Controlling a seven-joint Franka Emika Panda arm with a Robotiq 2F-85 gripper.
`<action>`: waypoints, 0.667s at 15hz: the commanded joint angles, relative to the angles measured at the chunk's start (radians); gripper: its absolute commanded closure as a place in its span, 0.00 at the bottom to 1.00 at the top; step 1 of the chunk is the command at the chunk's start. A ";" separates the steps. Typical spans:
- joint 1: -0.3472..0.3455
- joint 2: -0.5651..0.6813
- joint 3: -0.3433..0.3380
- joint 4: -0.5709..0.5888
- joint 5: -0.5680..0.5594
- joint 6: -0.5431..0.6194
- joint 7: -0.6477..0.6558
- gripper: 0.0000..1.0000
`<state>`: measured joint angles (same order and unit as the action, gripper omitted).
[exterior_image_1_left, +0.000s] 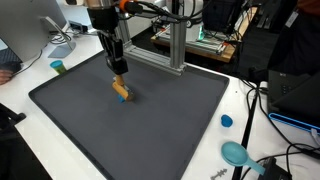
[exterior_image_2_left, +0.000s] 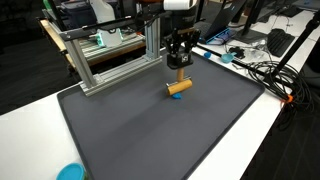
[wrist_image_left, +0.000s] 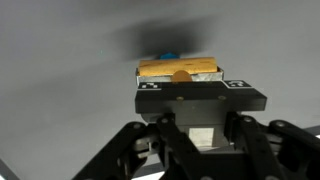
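My gripper (exterior_image_1_left: 118, 62) hangs over the middle of a dark grey mat (exterior_image_1_left: 80, 120) and also shows in an exterior view (exterior_image_2_left: 180, 62). It is shut on a small tan wooden roller (wrist_image_left: 178, 68), held at the fingertips above the mat. Right under it, a small blue piece (exterior_image_1_left: 121, 92) lies on the mat, also seen in an exterior view (exterior_image_2_left: 179, 87). In the wrist view a black plate with two markers (wrist_image_left: 200, 95) hides the fingertips, and a bit of blue (wrist_image_left: 168, 55) peeks out beyond the roller.
An aluminium frame (exterior_image_1_left: 175, 45) stands at the mat's far edge, also in an exterior view (exterior_image_2_left: 110, 55). A blue cap (exterior_image_1_left: 226, 121), a teal round object (exterior_image_1_left: 236, 153) and a teal cup (exterior_image_1_left: 58, 67) sit on the white table. Cables lie along one side (exterior_image_2_left: 265, 75).
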<state>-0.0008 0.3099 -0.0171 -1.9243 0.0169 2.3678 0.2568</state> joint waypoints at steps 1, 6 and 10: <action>0.006 -0.011 -0.013 -0.013 0.003 -0.001 -0.005 0.78; 0.020 0.006 -0.024 -0.015 -0.020 0.031 0.039 0.78; 0.039 0.023 -0.036 -0.014 -0.064 0.034 0.073 0.78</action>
<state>0.0090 0.3212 -0.0311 -1.9350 -0.0044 2.3803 0.2847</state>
